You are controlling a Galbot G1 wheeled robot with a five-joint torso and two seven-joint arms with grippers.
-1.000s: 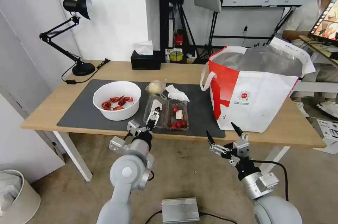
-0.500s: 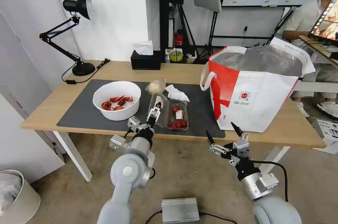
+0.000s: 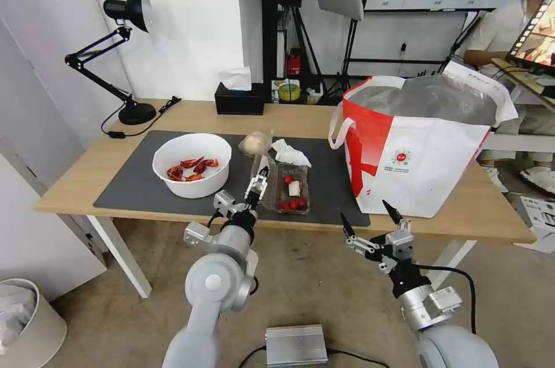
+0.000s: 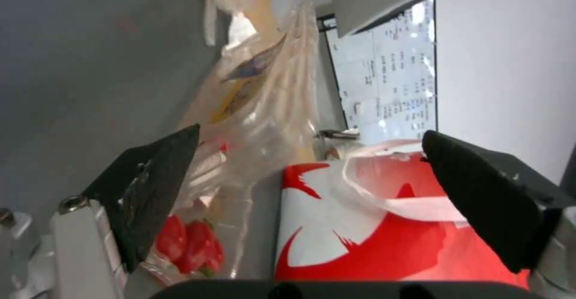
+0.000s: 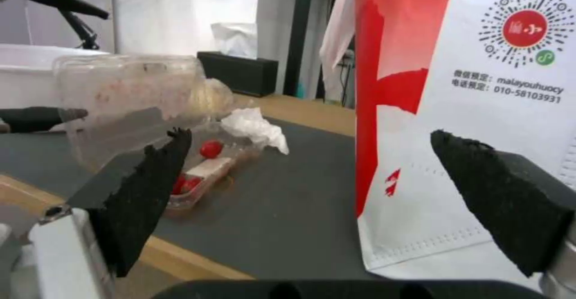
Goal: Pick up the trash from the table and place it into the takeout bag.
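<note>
Beside the raised tray lid [image 3: 263,174], left end effector [image 3: 258,181] gapes wide.

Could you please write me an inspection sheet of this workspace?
Surface: table with dark mat.
Job's things: bowl, tray with lid raised, napkin and bundle on the mat; takeout bag upright, mouth open.
Clutter: tissue box, lamp.
Grippers: left gripper open at the tray lid; right gripper open, in front of the table edge.
Cables: lamp cord on the table.
Surroundings: bin and silver box on the floor.
</note>
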